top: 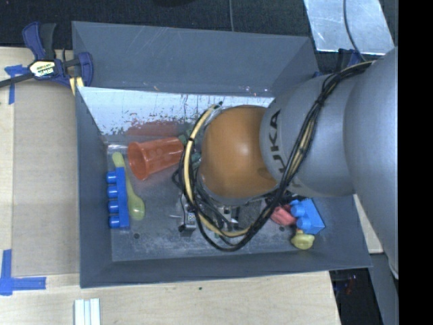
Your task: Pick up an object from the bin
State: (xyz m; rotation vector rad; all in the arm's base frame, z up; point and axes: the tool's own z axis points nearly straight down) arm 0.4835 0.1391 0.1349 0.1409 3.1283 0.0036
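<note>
Near the orange cup point(154, 158) at the bin's point(203, 53) middle hang the fingers point(188, 217), apart or together I cannot tell.

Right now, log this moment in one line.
tool over bin floor, middle front | view-left: orange cup on its side, blue studded brick, yellow-green spoon | view-right: blue block, pink piece, yellow piece

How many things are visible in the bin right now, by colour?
Blue: 2 (long block, small block)
Yellow: 2 (spoon, lump)
Orange: 1 (cup)
Red: 1 (piece)
Total: 6 in view; the arm may hide more.
</note>
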